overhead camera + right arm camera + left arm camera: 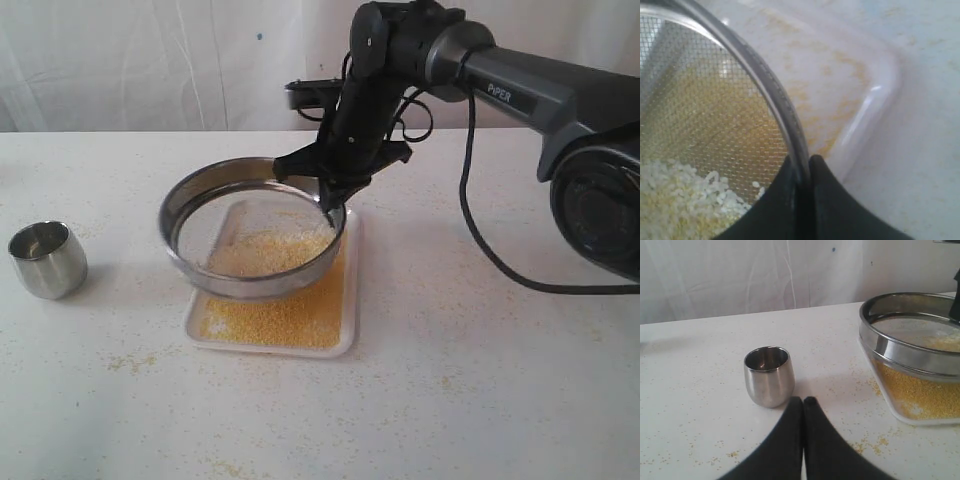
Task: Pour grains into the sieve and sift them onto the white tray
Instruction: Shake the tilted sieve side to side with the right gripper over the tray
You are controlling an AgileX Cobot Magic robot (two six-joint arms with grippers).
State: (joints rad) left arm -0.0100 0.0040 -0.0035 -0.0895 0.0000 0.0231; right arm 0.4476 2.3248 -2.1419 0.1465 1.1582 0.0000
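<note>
One arm [540, 98] marked "PiPER" in exterior view; right gripper [333, 205] clamps sieve [250, 284] rim, sieve tilted above white tray [352, 300] holding grains [270, 320]. Left wrist: left gripper [803, 402] clenched, empty, near steel cup [768, 375]. Right wrist: fingers [840, 210] pinch sieve rim.

The sieve [232, 280] covers most of the white tray [275, 349], its far side showing through the mesh to the exterior camera, and my right gripper [332, 203] masks the bit of rim it clamps. My right arm [540, 95] runs off that picture's edge. My left wrist view cuts off the sieve, the tray and the base of my left gripper [803, 407]. My right wrist view is blurred up close; from outside, single grains [280, 318] are too small to tell apart.
</note>
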